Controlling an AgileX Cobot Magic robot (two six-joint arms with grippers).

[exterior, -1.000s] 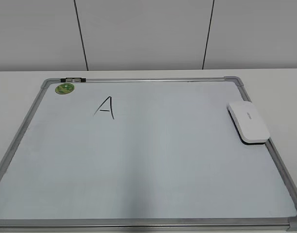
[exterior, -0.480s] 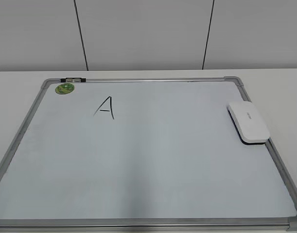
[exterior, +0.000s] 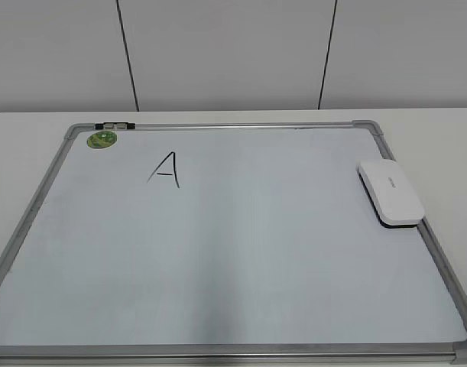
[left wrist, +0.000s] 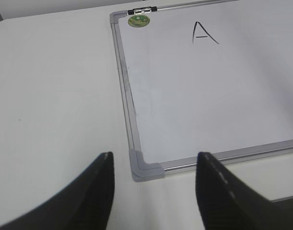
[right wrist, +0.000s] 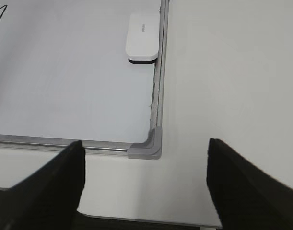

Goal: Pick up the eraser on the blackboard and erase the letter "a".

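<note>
Exterior view: the blackboard (exterior: 218, 252) lies flat on a white table (exterior: 27, 130), its silver frame running off the near edge. The eraser (exterior: 390, 192) rests at the right frame, far half. A capital "A" (exterior: 165, 169) is written far left of centre; no small "a" shows. A green sticker (exterior: 102, 139) sits in the far-left corner.

Left wrist view: the left gripper (left wrist: 153, 191) is spread wide and empty over the near-left corner cap (left wrist: 145, 167).

Right wrist view: the right gripper (right wrist: 144, 187) gapes wide, holding nothing, above the near-right corner; the eraser's grey print is unreadable.
</note>
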